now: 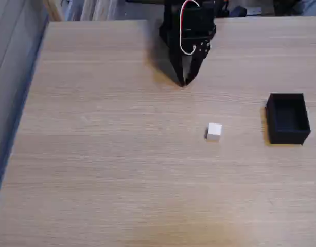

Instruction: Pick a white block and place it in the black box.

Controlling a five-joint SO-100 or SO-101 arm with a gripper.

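Observation:
A small white block (214, 131) lies on the wooden table, right of centre in the fixed view. To its right, apart from it, stands the open-top black box (287, 118), with nothing showing inside. My black gripper (184, 81) hangs at the back of the table, pointing down, above and to the left of the block. Its two fingers meet at the tips and hold nothing.
The light wooden table (111, 154) spreads wide to the left and front. Its left edge runs along a grey wall (9, 77). Clutter sits beyond the far edge behind the arm.

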